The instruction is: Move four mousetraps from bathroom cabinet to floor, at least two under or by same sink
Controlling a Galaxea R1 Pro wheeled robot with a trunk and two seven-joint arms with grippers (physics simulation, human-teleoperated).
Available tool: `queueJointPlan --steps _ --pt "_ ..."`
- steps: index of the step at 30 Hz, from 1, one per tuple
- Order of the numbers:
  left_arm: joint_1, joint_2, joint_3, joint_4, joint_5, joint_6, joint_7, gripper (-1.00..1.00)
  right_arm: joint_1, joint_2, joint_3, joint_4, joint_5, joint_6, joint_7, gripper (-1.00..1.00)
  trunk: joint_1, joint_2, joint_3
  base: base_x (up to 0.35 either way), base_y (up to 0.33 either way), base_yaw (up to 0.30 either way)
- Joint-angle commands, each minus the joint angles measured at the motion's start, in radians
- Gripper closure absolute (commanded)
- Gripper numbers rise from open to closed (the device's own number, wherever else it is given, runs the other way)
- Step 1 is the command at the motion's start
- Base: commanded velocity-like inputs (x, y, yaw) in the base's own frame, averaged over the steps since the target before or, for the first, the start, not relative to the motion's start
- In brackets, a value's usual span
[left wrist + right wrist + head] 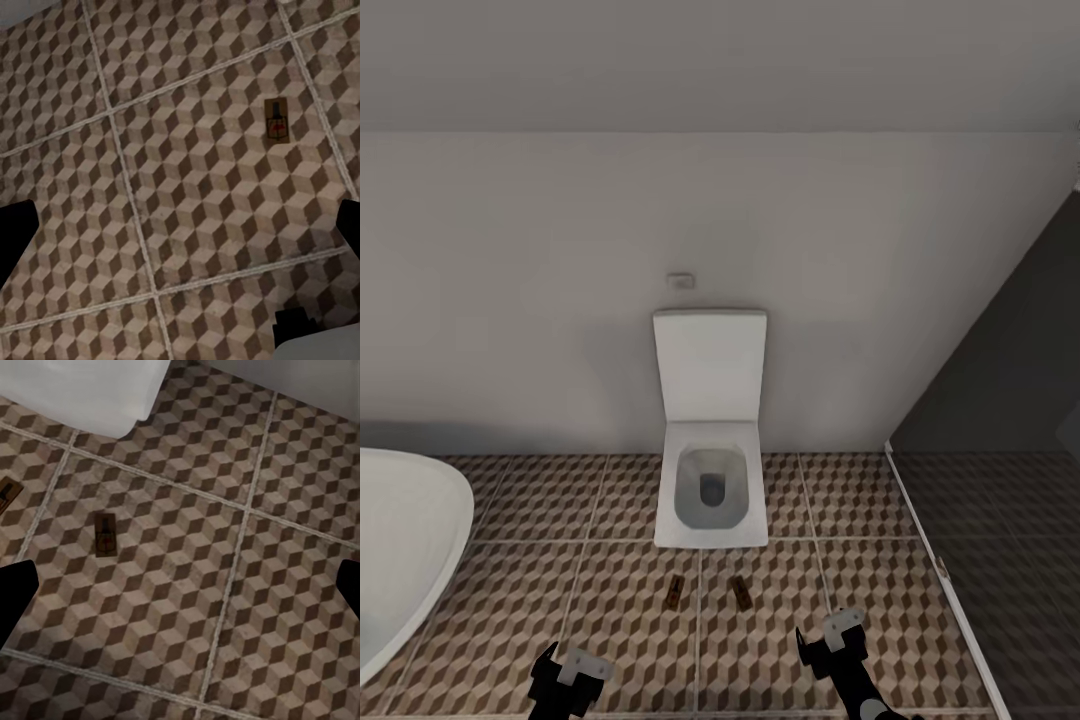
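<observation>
Two mousetraps lie on the cube-patterned bathroom floor (610, 600) just in front of the toilet. One mousetrap (675, 592) is to the left and the other mousetrap (740, 592) to the right. My left gripper (563, 672) hovers low near the left trap and is open and empty. Its wrist view shows one mousetrap (278, 120) beyond the spread fingers (15, 240). My right gripper (830, 636) is open and empty to the right of the traps. Its wrist view shows a mousetrap (105, 534) and part of another (7, 495). The cabinet is out of view.
A white toilet (710, 480) with its lid up stands against the back wall. A white rounded tub or basin (400, 540) fills the left side. A dark glass partition (1000, 480) with a white floor rail closes off the right.
</observation>
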Motion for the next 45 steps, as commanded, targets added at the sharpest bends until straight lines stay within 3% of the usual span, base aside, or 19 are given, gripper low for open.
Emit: queueJointPlan --steps 1,45 --pt "-0.001 -0.001 -0.009 0.003 0.007 -0.005 0.001 -1.00 -0.001 0.000 0.004 0.001 0.009 -0.001 -0.010 -1.00 0.001 -0.002 0.000 0.000 0.000 0.000" --pt "-0.001 -0.002 -0.009 0.003 0.007 -0.004 0.001 -1.00 -0.001 0.000 0.004 0.001 0.009 -0.001 -0.010 -1.00 0.001 -0.002 0.071 0.000 0.000 0.000"
